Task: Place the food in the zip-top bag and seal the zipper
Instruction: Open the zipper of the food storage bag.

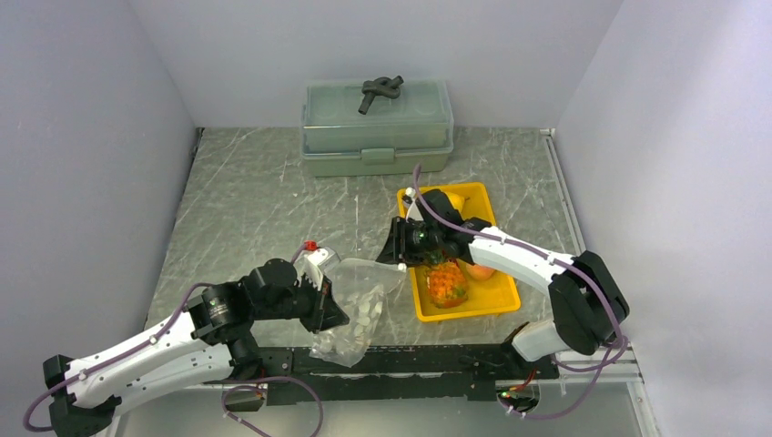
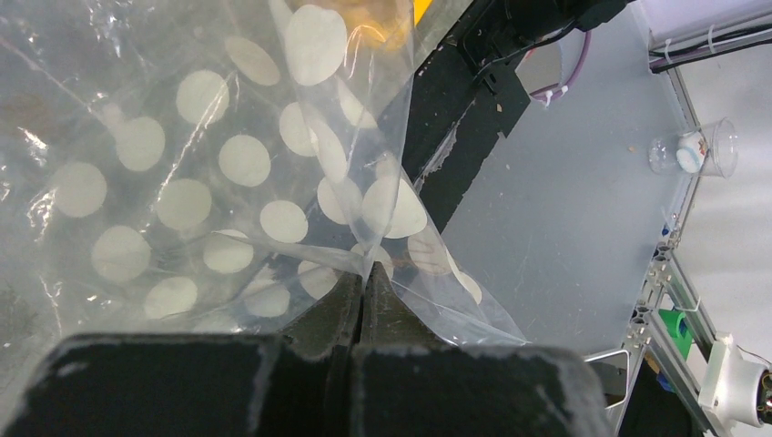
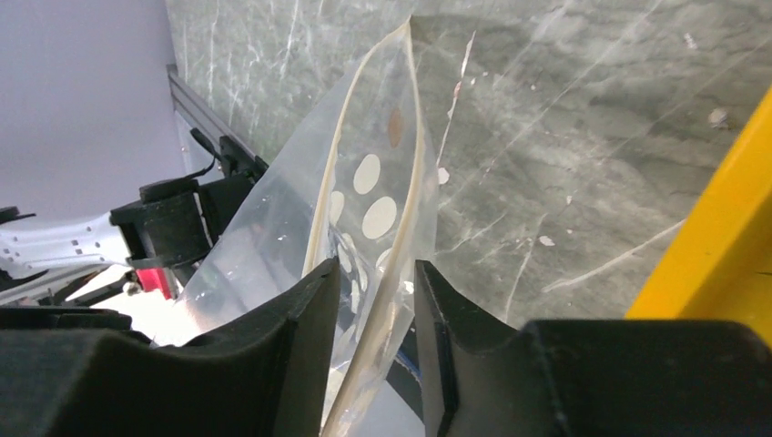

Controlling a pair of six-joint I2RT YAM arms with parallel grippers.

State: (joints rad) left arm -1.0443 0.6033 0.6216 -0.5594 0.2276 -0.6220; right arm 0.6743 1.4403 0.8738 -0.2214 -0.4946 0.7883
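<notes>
The zip-top bag [image 1: 362,302] is clear with white dots and hangs between both arms near the table's front edge. My left gripper [image 1: 330,308] is shut on a fold of the bag [image 2: 209,182], the film pinched at the fingertips of that gripper [image 2: 367,271]. My right gripper [image 1: 393,251] is open at the bag's mouth. One whitish zipper [image 3: 414,173] strip runs between the fingers [image 3: 305,305] without being squeezed. The mouth gapes open. An orange pineapple [image 1: 446,283] and a peach [image 1: 480,270] lie in the yellow tray [image 1: 499,300].
A grey-green lidded box [image 1: 378,127] with a dark object [image 1: 380,91] on its lid stands at the back. The tray's yellow rim [image 3: 719,237] is just right of my right gripper [image 3: 375,269]. A small clear cup [image 2: 696,153] lies below the table edge.
</notes>
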